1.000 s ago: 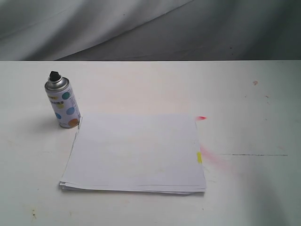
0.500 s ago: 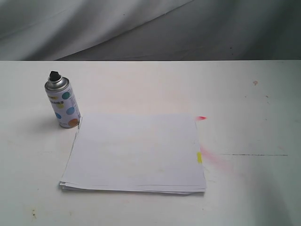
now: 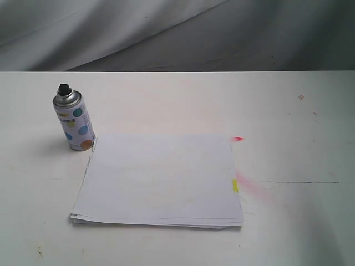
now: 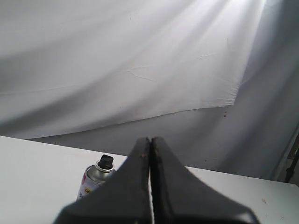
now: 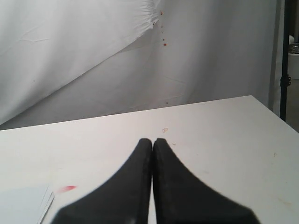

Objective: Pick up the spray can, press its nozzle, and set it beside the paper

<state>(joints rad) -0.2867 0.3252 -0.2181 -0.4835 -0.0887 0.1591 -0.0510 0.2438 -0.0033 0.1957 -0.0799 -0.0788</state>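
Both empty, fingers pinched closed: left gripper (image 4: 150,140), right gripper (image 5: 152,140). Can (image 3: 76,123) stands upright right at the far-left corner of the paper (image 3: 161,177). Reaching in without opening first could tip it or shove the sheets.

In the wrist views, all I see of the robot is the left gripper (image 4: 150,139) and the right gripper (image 5: 153,140), each a pair of smooth, matte black jaws, broad at the base and tapering to narrow, rounded tips.
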